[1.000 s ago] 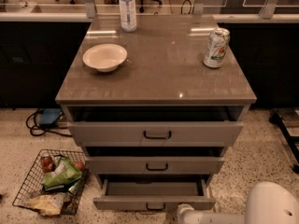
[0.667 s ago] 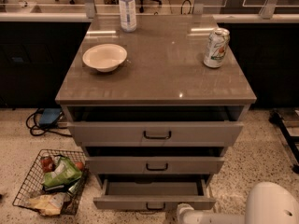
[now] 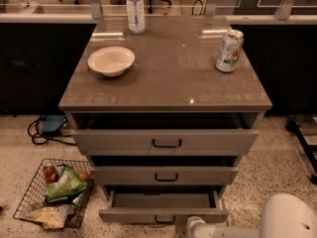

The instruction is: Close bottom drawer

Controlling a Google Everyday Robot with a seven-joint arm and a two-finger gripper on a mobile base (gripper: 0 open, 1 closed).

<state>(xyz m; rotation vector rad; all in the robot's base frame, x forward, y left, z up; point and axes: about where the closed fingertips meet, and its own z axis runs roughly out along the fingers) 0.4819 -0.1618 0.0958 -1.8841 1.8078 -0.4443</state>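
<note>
The bottom drawer (image 3: 163,214) is the lowest of three grey-beige drawers in the cabinet. It stands pulled out farther than the two above, and its plain grey tray (image 3: 162,200) shows. A small black bar handle (image 3: 164,219) sits on its flat front. My gripper (image 3: 196,227) is at the picture's bottom edge, just in front of the drawer front and right of the handle. The white arm (image 3: 290,217) fills the bottom right corner.
The middle drawer (image 3: 166,175) and top drawer (image 3: 166,142) are each slightly ajar. On the cabinet top (image 3: 168,78) stand a white bowl (image 3: 111,60), a water bottle (image 3: 135,8) and a can (image 3: 229,50). A wire basket (image 3: 52,193) of packets lies on the floor at left, with cables (image 3: 44,130) behind it.
</note>
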